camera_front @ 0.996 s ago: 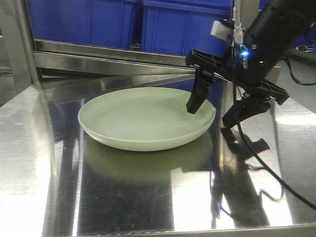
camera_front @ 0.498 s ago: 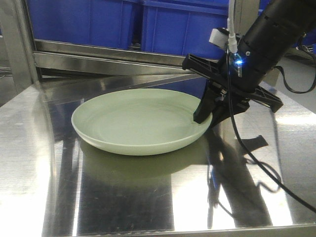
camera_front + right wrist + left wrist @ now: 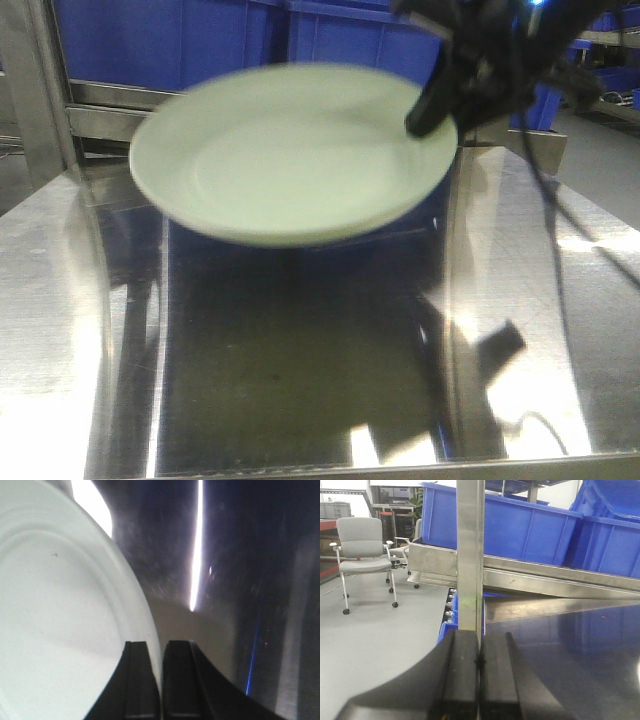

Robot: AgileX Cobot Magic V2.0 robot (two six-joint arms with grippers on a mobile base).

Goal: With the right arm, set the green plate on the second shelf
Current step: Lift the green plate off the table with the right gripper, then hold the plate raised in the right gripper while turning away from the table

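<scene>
The jaws of the right gripper [image 3: 161, 680] are clenched on the rim of the green plate [image 3: 60, 620]: in the right wrist view one dark finger lies over the plate's inner face and the other sits outside the rim, with only the pale edge between them. In the front view the right gripper [image 3: 432, 112] grips the green plate [image 3: 290, 155] at its right-hand edge, and the plate hangs in the air, clear of the steel worktop [image 3: 300, 400], with its upper face tipped toward the camera. Its outline is blurred. A dark reflection lies on the worktop under it. Blue bins [image 3: 250, 40] stand behind it on a metal shelf rail [image 3: 100, 95], and a black cable [image 3: 545, 190] trails down from the arm at the right.

The jaws of the left gripper [image 3: 479, 662] are pressed together with nothing between them. Ahead of them rises a steel upright post [image 3: 470, 555], with blue bins [image 3: 520, 525] on the sloped shelf beyond and a grey office chair [image 3: 364, 550] on the floor at the left.
</scene>
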